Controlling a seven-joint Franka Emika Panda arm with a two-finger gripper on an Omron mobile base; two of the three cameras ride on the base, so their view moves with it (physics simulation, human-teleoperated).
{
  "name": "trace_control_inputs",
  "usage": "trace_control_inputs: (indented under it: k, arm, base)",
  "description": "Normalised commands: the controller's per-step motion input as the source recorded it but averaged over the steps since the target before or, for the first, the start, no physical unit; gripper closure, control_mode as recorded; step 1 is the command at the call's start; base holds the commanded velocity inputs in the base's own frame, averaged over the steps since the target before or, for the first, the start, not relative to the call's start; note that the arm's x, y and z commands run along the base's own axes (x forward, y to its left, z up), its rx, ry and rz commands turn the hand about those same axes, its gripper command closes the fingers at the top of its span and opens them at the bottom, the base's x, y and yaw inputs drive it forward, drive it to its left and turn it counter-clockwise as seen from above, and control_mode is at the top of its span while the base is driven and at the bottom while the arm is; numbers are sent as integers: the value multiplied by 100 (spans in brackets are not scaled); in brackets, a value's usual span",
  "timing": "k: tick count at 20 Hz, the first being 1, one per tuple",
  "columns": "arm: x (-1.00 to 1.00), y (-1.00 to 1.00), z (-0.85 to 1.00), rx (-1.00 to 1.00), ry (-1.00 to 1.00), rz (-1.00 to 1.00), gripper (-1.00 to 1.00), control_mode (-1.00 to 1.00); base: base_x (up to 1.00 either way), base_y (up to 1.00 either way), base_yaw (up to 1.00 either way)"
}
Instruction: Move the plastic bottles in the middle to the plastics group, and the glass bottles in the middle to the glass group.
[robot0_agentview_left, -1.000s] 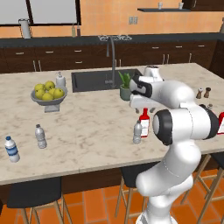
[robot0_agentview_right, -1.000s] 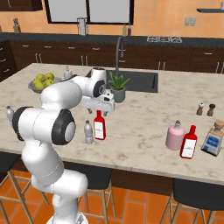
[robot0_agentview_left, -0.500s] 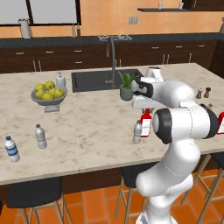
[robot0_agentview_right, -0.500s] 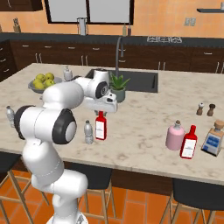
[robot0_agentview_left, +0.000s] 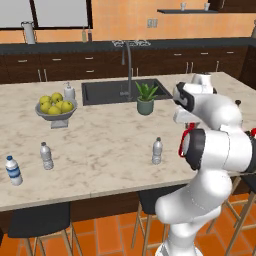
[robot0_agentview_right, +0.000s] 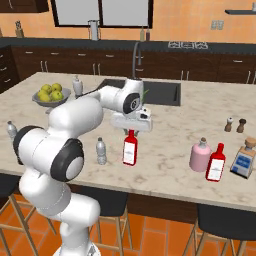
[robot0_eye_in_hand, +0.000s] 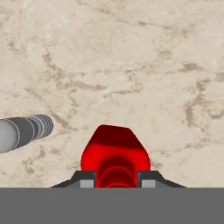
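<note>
My gripper (robot0_agentview_right: 131, 130) is shut on the neck of the slim red bottle (robot0_agentview_right: 130, 150) with the white label, mid-counter. From above, the red bottle (robot0_eye_in_hand: 116, 153) sits between my two fingertips (robot0_eye_in_hand: 87, 180). The small clear ribbed bottle (robot0_agentview_right: 101, 151) stands just to its left, and appears as a grey ribbed shape (robot0_eye_in_hand: 24, 131) in the hand view. The same clear bottle (robot0_agentview_left: 157, 151) stands alone left of my arm. A plain clear bottle (robot0_agentview_left: 46, 156) and a blue-labelled one (robot0_agentview_left: 13, 170) stand at the counter's left end. A pink bottle (robot0_agentview_right: 200, 155) and a second red bottle (robot0_agentview_right: 216, 162) stand at the right.
A fruit bowl (robot0_agentview_left: 56, 107) and soap dispenser (robot0_agentview_left: 69, 91) are at the back left, with the sink (robot0_agentview_left: 107, 92) and a potted plant (robot0_agentview_left: 145, 97) behind the middle. Salt and pepper shakers (robot0_agentview_right: 235, 124) and a square stoppered bottle (robot0_agentview_right: 244, 161) stand at the far right.
The gripper has carried the red bottle to the right, away from the clear ribbed bottle, which stayed put. In the left base view the red bottle has slid behind my arm.
</note>
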Motion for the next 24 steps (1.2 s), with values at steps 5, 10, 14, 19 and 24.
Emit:
trace_control_inputs:
  k: [5,10,14,19,24]
  arm:
    - [-60,-98,9,0,0,0,100,-100]
    - [-44,-100,3,-1,1,0,100,-100]
    - [-16,-100,0,-4,0,-1,100,-100]
    - [2,-100,0,0,-1,-8,100,-100]
    - [5,-87,0,0,-3,-9,100,-100]
  base:
    - [0,0,0]
    - [0,0,0]
    - [0,0,0]
    - [0,0,0]
    - [0,0,0]
